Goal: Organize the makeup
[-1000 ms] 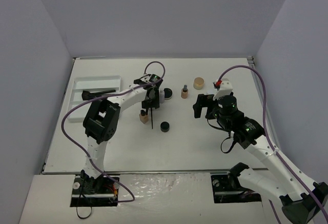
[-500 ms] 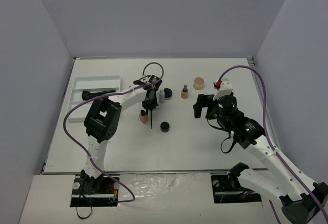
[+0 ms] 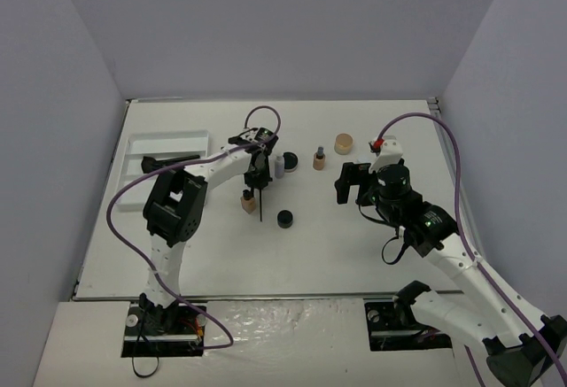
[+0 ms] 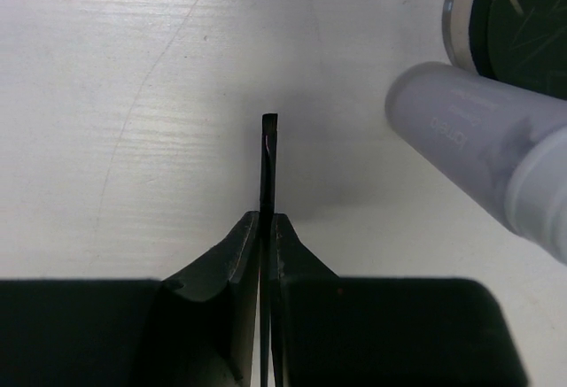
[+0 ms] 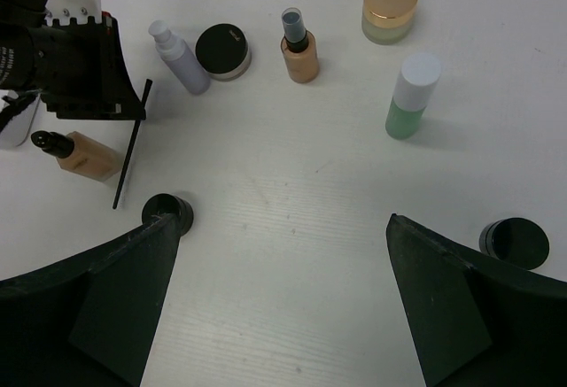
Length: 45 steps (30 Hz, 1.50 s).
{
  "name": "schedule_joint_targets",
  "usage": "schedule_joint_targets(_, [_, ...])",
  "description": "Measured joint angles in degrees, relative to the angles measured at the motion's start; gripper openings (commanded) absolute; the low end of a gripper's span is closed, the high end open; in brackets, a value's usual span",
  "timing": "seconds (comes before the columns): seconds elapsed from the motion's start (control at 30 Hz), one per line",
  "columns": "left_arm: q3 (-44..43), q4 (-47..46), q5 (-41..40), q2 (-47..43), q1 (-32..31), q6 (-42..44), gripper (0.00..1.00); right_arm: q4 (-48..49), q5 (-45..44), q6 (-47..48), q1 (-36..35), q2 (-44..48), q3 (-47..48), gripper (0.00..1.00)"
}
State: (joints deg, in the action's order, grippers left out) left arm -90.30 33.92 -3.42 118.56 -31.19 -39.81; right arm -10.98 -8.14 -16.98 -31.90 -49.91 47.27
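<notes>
Grips a thin black pencil point(image 4: 268, 152) a little left of the middle of the white surface point(image 4: 133, 95), with the left gripper point(image 4: 268, 223) pinched tight on the shaft and both fingers point(image 4: 232, 250) flat against it. Holds the pencil nearly level, its free end toward the arm bases; cannot tell whether the tip touches. Reaches there with the left arm stretched forward from its base, bent inward at the elbow, wrist turned downward.

Stands just left of an upright grey bottle point(image 4: 469, 152), with a black round pot point(image 4: 523, 24) just beside that. Has a beige bottle point(image 5: 84, 155) standing upright close to the pencil's free end, and another black pot point(image 5: 166, 212) a little nearer the arm bases.

Holds the right arm raised over the right half of the surface, elbow bent, wrist tipped down, the right gripper point(image 5: 283, 307) spread wide and grasping nothing. Looks down from there on a beige pump bottle point(image 5: 301, 55), a tan compact point(image 5: 390, 4), a green-white bottle point(image 5: 409, 95) and a third black pot point(image 5: 514, 241), all upright and apart.

Has a white tray point(image 3: 168, 135) at the far left, with dark items point(image 3: 170, 160) inside.
</notes>
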Motion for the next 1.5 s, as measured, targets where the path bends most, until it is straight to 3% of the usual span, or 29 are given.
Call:
schedule_joint_targets(0.23, [-2.8,0.6,3.5,-9.9,3.5,-1.4,0.0,0.0,0.0,0.6,0.1,0.2,0.0,1.0])
schedule_joint_targets(0.43, [-4.4,-3.1,8.0,-20.0,10.7,-6.0,0.0,0.0,0.0,0.6,0.1,0.2,0.0,1.0])
schedule_joint_targets(0.67, [5.4,-9.0,6.1,-28.5,21.1,-13.2,0.0,0.0,0.0,0.6,0.1,0.1,0.0,1.0])
schedule_joint_targets(1.0, [21.9,-16.9,-2.8,-29.7,35.0,-28.0,0.0,0.0,0.0,0.6,0.5,0.2,0.0,1.0])
schedule_joint_targets(1.2, [23.6,-21.4,-7.6,-28.5,39.2,-36.4,0.0,0.0,-0.1,0.6,0.8,0.5,0.0,1.0])
schedule_joint_targets(1.5, [23.4,-23.9,-10.9,-20.7,40.9,-41.5,0.02,0.0,-0.9,0.8,1.2,0.8,0.0,1.0])
